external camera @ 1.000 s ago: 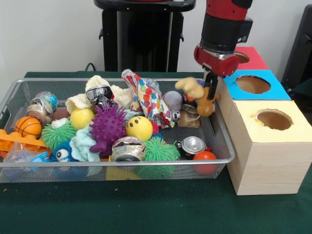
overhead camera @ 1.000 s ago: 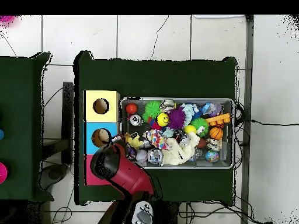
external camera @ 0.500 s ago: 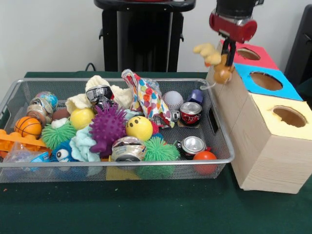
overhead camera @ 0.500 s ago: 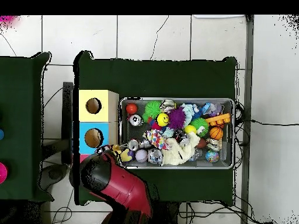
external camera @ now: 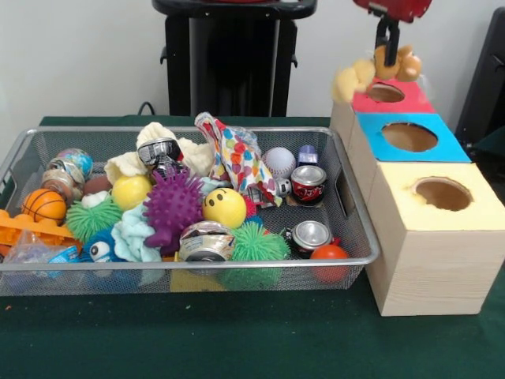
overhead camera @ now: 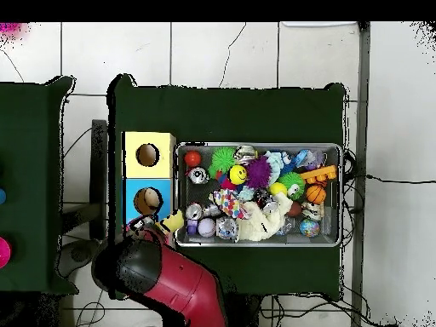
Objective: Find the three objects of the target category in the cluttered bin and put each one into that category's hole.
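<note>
One toy: the plush animal is now hanging at upper right, lifted out of the bin.
Gripper: pinching the plush.
Meaning: it is nearing the red hole.

A basket full of toys sits mid-table, with a row of three boxes touching its right side.

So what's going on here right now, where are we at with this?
The red and black arm's tool is shut on a tan and yellow plush toy, holding it in the air above the red-topped box's hole. The blue-topped hole and yellow-topped hole sit alongside. The wire mesh bin is full of balls, cans and soft toys.
</note>
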